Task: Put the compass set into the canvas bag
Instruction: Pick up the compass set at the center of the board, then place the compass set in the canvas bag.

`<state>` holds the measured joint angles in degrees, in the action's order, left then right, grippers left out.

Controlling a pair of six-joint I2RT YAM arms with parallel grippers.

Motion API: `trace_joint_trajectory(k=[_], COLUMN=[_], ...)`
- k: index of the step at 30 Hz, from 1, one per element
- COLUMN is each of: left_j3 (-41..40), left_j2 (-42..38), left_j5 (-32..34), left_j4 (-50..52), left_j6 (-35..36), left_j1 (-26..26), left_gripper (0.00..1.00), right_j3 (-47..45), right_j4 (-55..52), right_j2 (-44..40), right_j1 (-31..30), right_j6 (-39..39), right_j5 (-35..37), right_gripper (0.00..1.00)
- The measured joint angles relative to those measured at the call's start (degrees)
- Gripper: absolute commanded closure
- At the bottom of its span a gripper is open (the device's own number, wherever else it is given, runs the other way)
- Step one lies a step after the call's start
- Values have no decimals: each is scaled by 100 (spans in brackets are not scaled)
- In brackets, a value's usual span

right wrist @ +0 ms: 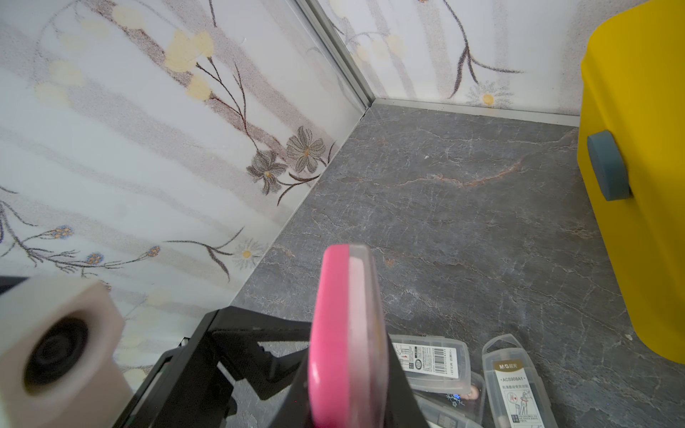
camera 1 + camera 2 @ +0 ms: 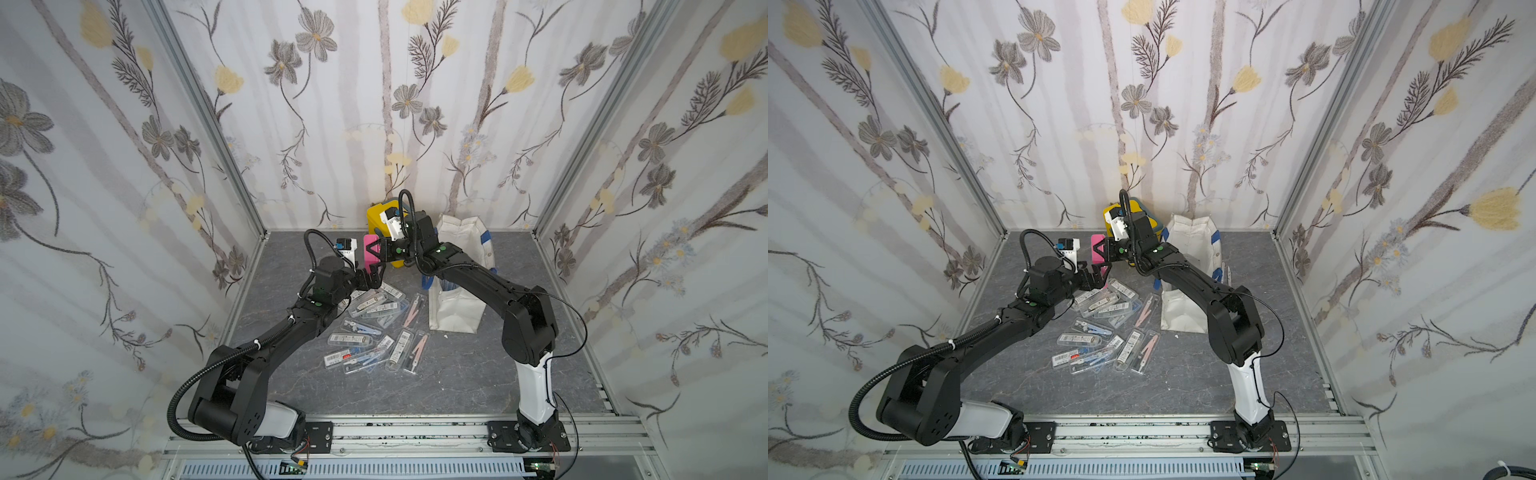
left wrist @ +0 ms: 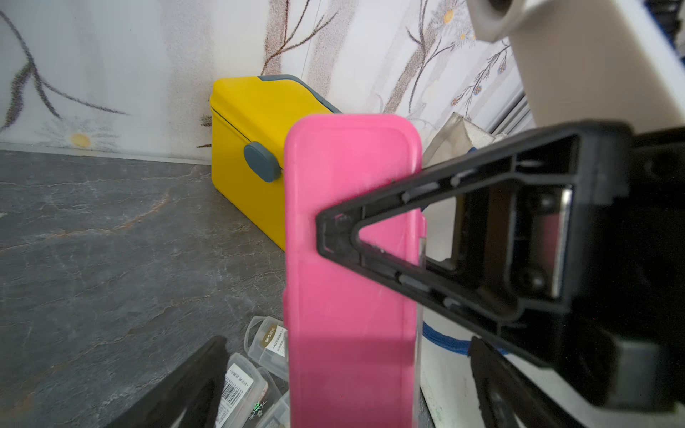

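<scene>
Gripping the pink compass set (image 2: 367,242) upright across its middle, the right gripper (image 2: 374,252) holds it off the table (image 2: 457,374), just in front of the yellow box (image 2: 376,216) by the back edge. The left gripper (image 2: 372,277) sits just below, jaws spread wide on either side of the case's lower end. The canvas bag (image 2: 457,307) stands right of the box; clear cases (image 2: 374,332) lie mid-table

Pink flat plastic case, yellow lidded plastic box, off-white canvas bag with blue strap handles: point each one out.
pink flat plastic case (image 3: 348,163): left wrist view, upper pink face.
yellow lidded plastic box (image 3: 267,100): left wrist view, lid top.
off-white canvas bag with blue strap handles (image 2: 455,311): a top view, near side wall.
</scene>
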<state>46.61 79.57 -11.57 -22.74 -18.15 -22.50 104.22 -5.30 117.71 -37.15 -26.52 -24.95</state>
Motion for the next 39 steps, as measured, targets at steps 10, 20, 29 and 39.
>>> trace_joint_trajectory(k=[10, 20, 29, 39], left_j3=[-774, -1019, -1062, -1110], left_j2=[-1071, -1064, -785, -535], left_j5=[402, 575, 573, 549], left_j4=[-356, -492, -752, -916], left_j6=[7, -138, -306, -420], left_j1=[179, 210, 214, 225], left_gripper=[0, 0, 0, 0], right_j3=[2, -46, -986, -1775], right_j4=[-87, -439, -793, -1123], right_j2=[-435, -1582, -2728, -2621], right_j1=[256, 870, 1711, 2026], right_j6=[249, 664, 896, 1121], right_j5=[149, 603, 1373, 2035], right_gripper=[82, 82, 82, 82])
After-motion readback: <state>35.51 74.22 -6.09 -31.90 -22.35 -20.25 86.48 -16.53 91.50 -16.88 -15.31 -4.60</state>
